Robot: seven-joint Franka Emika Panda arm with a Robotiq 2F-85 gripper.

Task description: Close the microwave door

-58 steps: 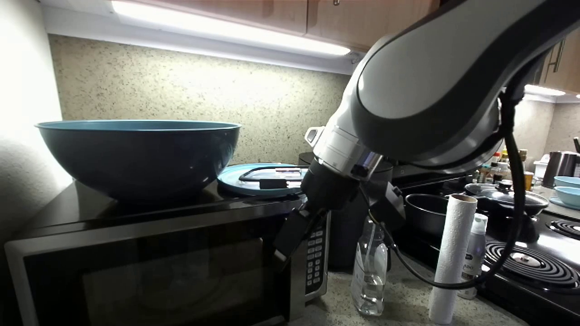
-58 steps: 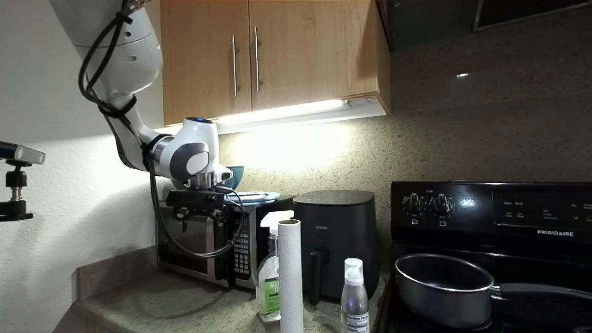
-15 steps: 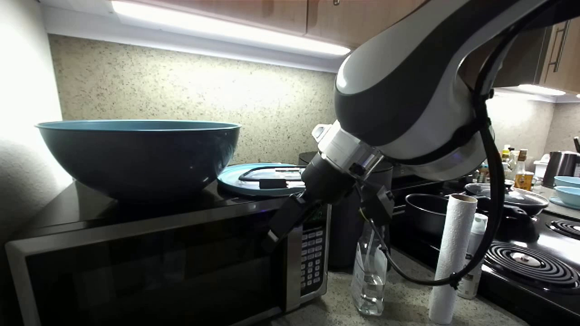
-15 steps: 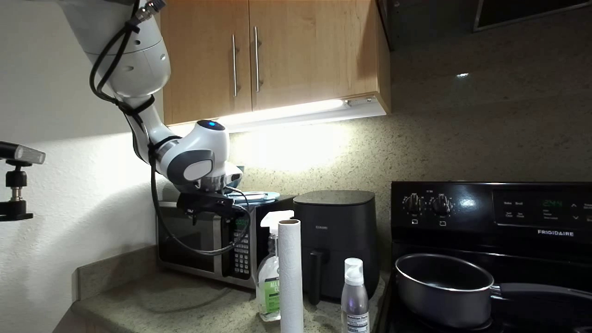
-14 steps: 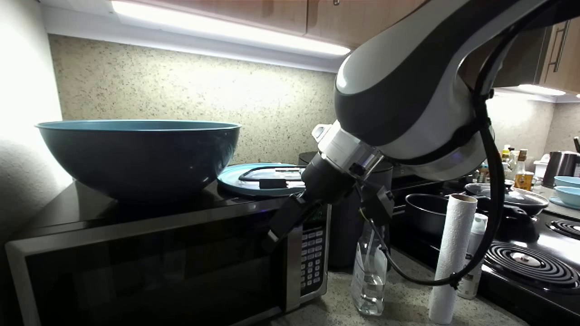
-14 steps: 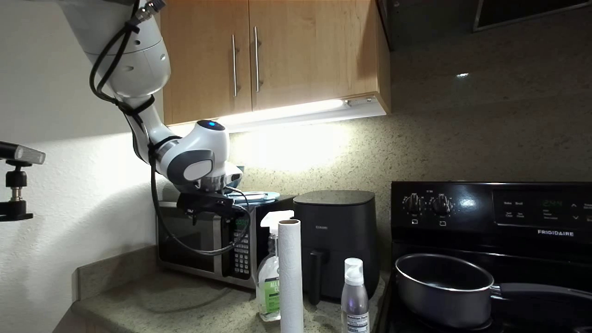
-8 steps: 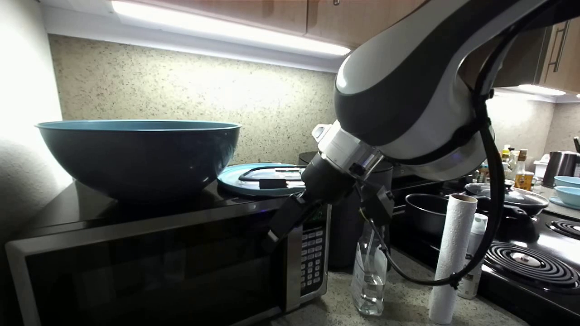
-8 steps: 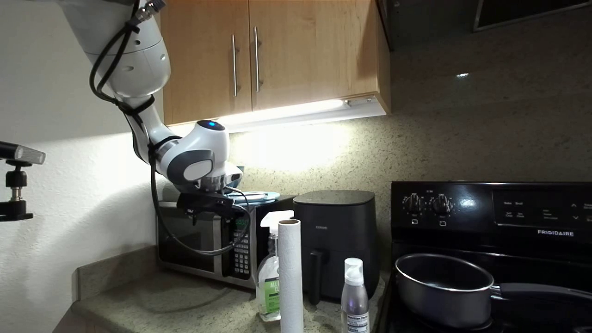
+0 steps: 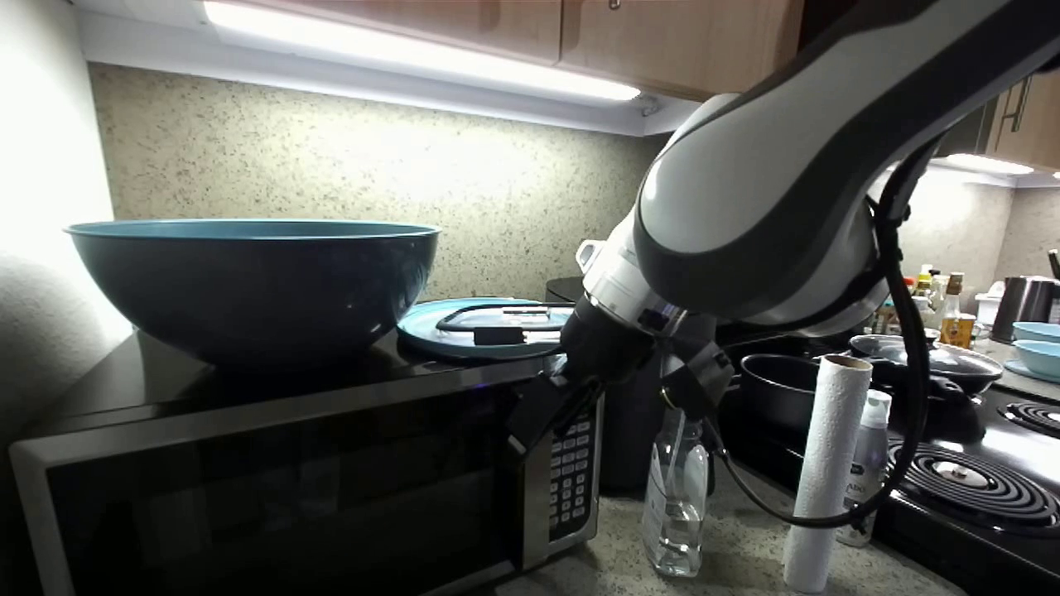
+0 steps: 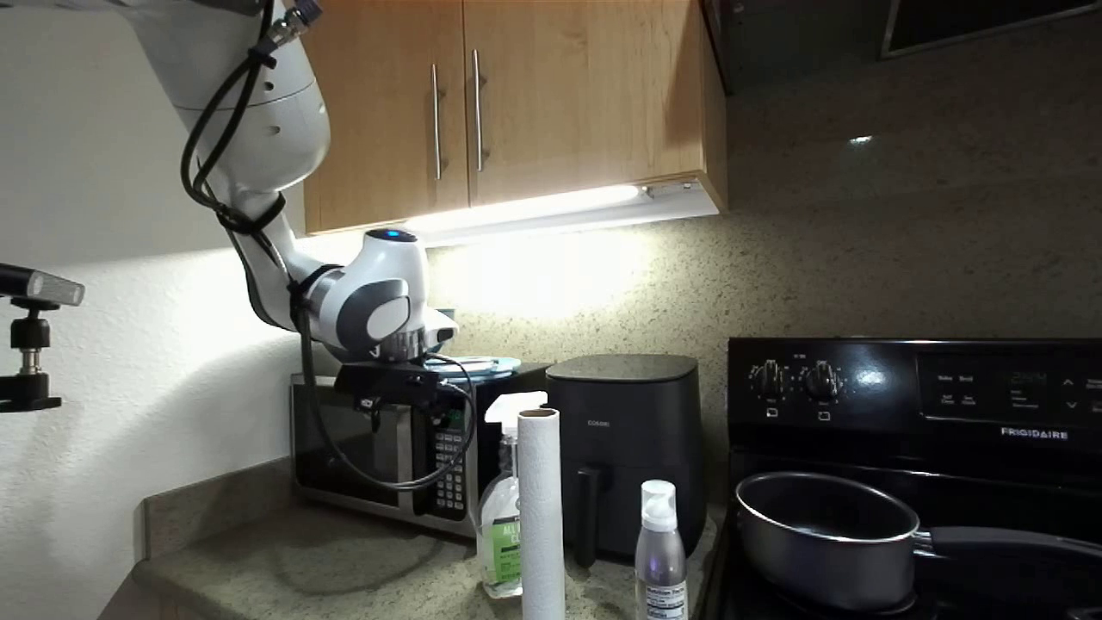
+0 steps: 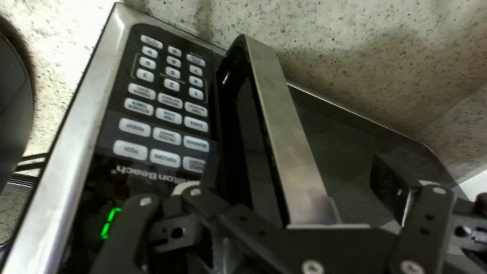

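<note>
The microwave door (image 9: 277, 501) looks glossy, the cupboard (image 10: 525, 108) smooth wood.

In the wrist view our gripper (image 11: 300, 179) shows along the bottom edge, its fingers (image 11: 392, 186) standing well apart, one just left of centre and one at the lower right; in an exterior view our arm (image 9: 745, 190) slants in from the upper right, and its wrist (image 9: 617, 277) tips down and leftward just right of centre. In an exterior view we see the arm hang from the upper left, bend, and lead to the wrist left of centre; a small light (image 10: 393, 234) glows blue on top, the gripper beneath.
</note>
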